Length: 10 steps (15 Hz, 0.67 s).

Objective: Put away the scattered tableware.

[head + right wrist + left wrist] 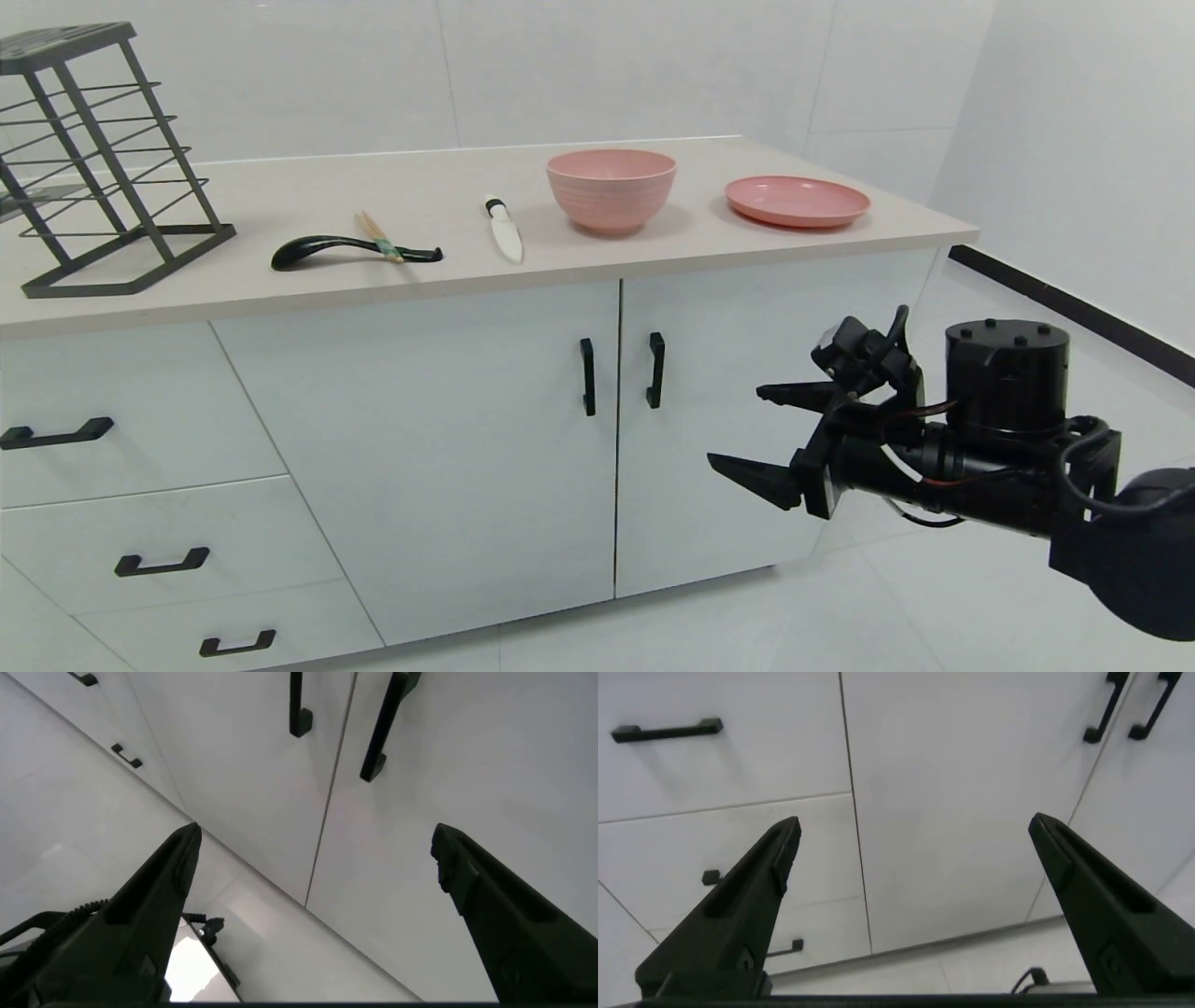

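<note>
On the beige countertop [439, 191] lie a pink bowl [611, 189], a pink plate [796, 201], a white knife [504, 229] with a black band, a black spoon [345, 250] and a pair of chopsticks [378, 236] resting across the spoon's handle. My right gripper [738, 426] hangs open and empty well below the counter, in front of the right cabinet door. In the right wrist view that gripper [316, 835] faces the two door handles [378, 728]. My left gripper [915, 826] is open too, with nothing in it, pointing at the drawer fronts.
A black wire dish rack [93, 159] stands at the counter's left end. Below are white drawers with black handles [56, 435] and two cabinet doors with vertical handles [586, 376]. White floor lies open to the right of the cabinet.
</note>
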Available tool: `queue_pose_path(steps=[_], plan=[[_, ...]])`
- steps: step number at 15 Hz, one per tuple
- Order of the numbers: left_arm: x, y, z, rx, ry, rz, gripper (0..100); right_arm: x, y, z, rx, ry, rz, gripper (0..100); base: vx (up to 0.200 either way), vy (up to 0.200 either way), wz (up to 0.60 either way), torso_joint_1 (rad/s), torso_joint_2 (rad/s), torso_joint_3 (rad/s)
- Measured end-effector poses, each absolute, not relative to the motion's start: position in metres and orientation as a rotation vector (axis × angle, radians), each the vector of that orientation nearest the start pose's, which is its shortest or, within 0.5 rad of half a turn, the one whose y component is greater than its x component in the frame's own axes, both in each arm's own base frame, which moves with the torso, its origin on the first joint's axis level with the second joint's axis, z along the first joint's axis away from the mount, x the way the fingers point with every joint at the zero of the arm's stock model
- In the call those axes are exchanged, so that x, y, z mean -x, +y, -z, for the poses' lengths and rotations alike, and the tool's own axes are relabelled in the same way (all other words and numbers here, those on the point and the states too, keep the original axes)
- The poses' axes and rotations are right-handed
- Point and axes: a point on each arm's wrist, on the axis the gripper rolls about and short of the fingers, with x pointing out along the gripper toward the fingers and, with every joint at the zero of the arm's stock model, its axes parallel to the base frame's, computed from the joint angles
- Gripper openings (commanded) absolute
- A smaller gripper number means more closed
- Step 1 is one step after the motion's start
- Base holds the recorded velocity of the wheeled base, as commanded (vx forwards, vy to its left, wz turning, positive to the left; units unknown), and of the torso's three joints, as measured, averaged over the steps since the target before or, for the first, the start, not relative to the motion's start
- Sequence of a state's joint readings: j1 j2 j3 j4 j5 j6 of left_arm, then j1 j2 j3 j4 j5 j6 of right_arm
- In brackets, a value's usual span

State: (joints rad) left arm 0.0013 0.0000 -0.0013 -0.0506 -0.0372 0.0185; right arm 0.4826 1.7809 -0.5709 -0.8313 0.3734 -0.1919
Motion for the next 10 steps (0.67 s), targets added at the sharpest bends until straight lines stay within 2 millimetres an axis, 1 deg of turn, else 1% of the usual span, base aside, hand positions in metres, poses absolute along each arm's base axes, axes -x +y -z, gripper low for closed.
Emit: queue_pose_path(steps=[1, 3, 4, 5, 7, 10], plan=[[0.025, -0.001, -0.091, -0.019, -0.121, 0.034, 100, -0.25, 0.14, -0.119, 0.199, 0.308, -0.879, 100, 0.0, 0.0, 0.0, 0.0, 0.0, 0.0], [0.038, -0.001, -0.131, -0.018, -0.29, 0.041, 100, -0.247, 0.138, -0.124, 0.198, 0.291, -0.877, 100, 0.0, 0.0, 0.0, 0.0, 0.0, 0.0], [0.046, -0.001, -0.147, -0.021, -0.336, 0.074, 100, -0.244, 0.137, -0.128, 0.197, 0.28, -0.876, 100, 0.0, 0.0, 0.0, 0.0, 0.0, 0.0], [0.05, -0.002, -0.155, -0.027, -0.345, 0.134, 100, -0.242, 0.136, -0.13, 0.196, 0.275, -0.875, 100, 0.0, 0.0, 0.0, 0.0, 0.0, 0.0], [0.052, -0.006, -0.162, -0.055, -0.338, 0.37, 100, -0.236, 0.133, -0.134, 0.194, 0.264, -0.875, 100, 0.0, 0.0, 0.0, 0.0, 0.0, 0.0], [0.043, -0.009, -0.176, -0.077, -0.289, 0.525, 100, -0.225, 0.126, -0.136, 0.192, 0.26, -0.874, 100, 0.0, 0.0, 0.0, 0.0, 0.0, 0.0]])
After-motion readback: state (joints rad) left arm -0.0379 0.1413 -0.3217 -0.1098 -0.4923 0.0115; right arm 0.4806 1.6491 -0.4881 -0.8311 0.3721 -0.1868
